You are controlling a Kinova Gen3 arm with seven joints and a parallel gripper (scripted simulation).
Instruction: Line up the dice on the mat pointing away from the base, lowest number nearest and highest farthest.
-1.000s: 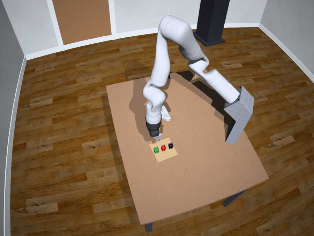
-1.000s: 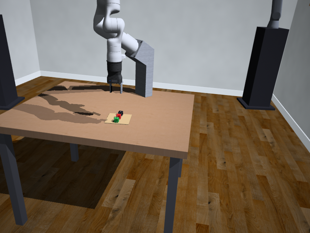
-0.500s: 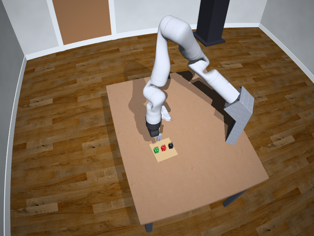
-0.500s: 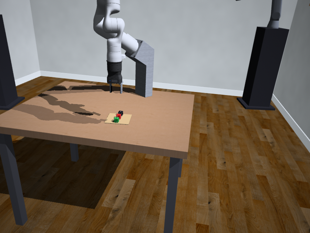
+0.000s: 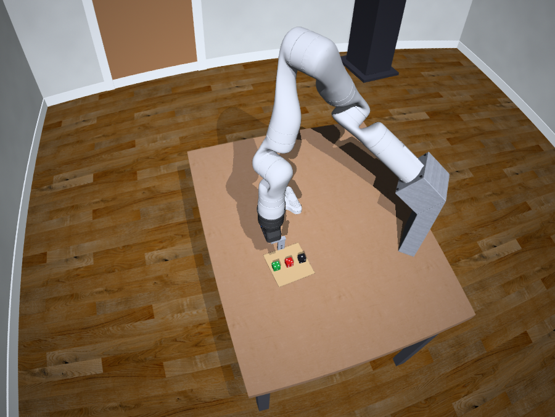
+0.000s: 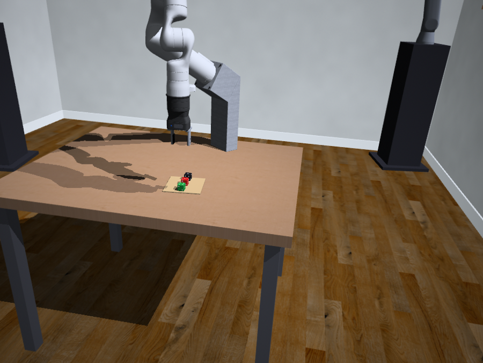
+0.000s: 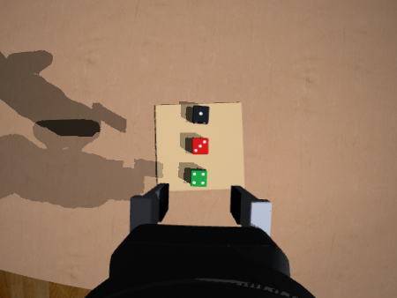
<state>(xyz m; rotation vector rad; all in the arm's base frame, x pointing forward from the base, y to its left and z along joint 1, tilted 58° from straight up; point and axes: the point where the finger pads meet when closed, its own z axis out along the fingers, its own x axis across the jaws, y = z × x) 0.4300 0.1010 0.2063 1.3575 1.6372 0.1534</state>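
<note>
Three dice stand in a row on the tan mat (image 5: 293,276) (image 6: 196,186) (image 7: 229,138), which lies flat on the table (image 5: 359,278) (image 6: 242,195). The black die (image 5: 301,257) (image 6: 188,175) (image 7: 198,114) shows one pip and is nearest to the robot's base. The red die (image 5: 289,261) (image 6: 184,180) (image 7: 199,145) shows three and is in the middle. The green die (image 5: 276,265) (image 6: 181,186) (image 7: 198,177) shows four and is farthest. My gripper (image 5: 279,244) (image 6: 180,142) (image 7: 199,197) is open and empty. It hangs high above the table, over the mat's end by the green die.
The grey base pedestal (image 5: 423,202) (image 6: 225,113) stands on the table's far side from the mat. Dark pillars (image 5: 374,36) (image 6: 409,105) stand on the floor away from the table. The table's left edge is close to the mat in the top view.
</note>
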